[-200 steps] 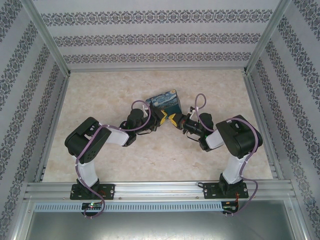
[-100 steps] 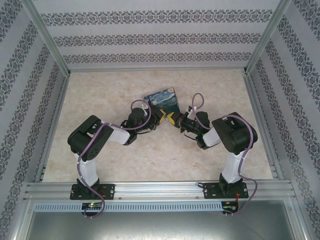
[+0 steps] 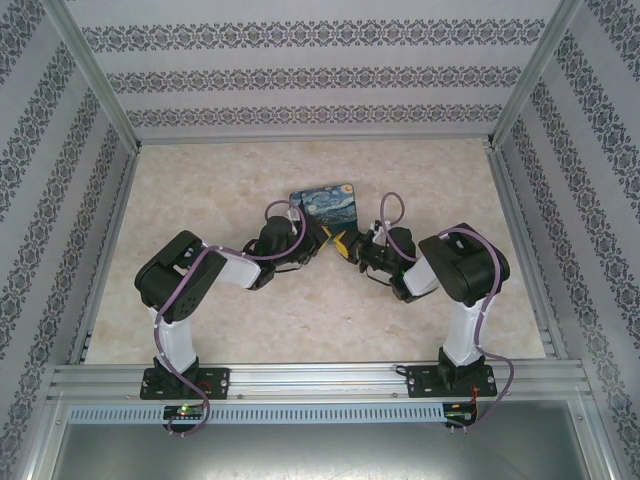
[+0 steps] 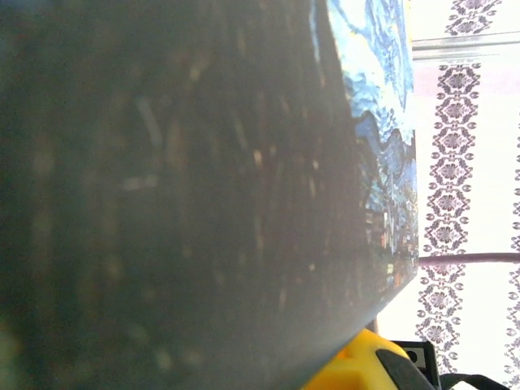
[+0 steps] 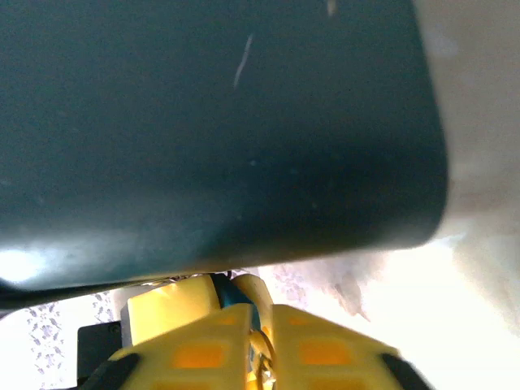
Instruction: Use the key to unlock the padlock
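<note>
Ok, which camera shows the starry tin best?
The top view: the tin shows in large part, its starry picture facing up. The left wrist view has its dark side up close with a strip of picture. The right wrist view gives a dark, blurry surface, likely the tin.

the tin (image 3: 325, 203) is lying near the middle of the bench (image 3: 200, 180), a little toward the far side. the two arms are reaching in from the near edge, one from the left and one from the right. the left end effector (image 3: 326, 238) and the right end effector (image 3: 345, 243) are facing each other, tips just beside each other, in front of the tin's near edge. in the right wrist view the tin is sitting close above the fingers (image 5: 325, 353). a small thing, possibly the padlock (image 5: 225, 284), is sitting just beyond them.
</note>
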Controlling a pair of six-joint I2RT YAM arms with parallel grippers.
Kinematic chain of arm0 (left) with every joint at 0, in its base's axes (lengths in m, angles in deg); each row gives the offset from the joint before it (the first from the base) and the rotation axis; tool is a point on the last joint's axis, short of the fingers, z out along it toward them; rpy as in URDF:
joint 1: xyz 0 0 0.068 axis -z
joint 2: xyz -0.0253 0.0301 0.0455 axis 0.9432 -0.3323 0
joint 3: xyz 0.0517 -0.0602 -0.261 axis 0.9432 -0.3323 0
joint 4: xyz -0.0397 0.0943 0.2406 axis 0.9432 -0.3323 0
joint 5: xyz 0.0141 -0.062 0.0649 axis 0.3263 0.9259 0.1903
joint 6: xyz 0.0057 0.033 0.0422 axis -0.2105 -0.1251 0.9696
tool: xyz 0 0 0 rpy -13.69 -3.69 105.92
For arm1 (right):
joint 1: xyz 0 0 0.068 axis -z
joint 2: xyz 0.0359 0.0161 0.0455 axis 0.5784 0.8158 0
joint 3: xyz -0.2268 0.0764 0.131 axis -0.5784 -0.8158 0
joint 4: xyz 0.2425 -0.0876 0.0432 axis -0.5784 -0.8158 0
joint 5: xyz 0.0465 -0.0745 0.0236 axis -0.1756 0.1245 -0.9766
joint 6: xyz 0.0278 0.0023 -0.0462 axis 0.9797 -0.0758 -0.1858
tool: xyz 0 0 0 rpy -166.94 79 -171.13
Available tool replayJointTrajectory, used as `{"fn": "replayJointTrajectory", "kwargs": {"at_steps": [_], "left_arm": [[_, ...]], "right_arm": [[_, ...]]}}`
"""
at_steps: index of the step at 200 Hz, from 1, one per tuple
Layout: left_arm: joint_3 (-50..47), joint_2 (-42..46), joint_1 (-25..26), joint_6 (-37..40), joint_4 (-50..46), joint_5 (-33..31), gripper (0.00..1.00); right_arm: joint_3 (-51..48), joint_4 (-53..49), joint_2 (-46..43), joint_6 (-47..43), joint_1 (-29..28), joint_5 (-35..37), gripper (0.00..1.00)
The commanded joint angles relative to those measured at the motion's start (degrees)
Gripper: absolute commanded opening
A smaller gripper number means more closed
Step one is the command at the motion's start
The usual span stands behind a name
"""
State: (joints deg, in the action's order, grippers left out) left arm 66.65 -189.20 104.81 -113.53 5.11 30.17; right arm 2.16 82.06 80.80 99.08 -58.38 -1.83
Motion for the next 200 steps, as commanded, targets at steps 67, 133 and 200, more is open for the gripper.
{"fn": "replayJointTrajectory", "kwargs": {"at_steps": [67,133,200], "left_arm": [[-0.4,1.2,2.5,2.8,-4.6,4.1,0.00],[1.2,1.0,1.8,6.7,-11.0,5.1,0.00],[3.4,1.4,1.5,9.4,-16.6,6.8,0.00]], "right_arm": [[-7.7,4.9,-3.6,-2.1,1.1,1.9,0.67],[-14.9,-0.6,-11.2,-7.1,2.2,1.2,0.68],[-8.7,-39.0,-28.7,-29.1,0.7,5.9,0.65]]}}
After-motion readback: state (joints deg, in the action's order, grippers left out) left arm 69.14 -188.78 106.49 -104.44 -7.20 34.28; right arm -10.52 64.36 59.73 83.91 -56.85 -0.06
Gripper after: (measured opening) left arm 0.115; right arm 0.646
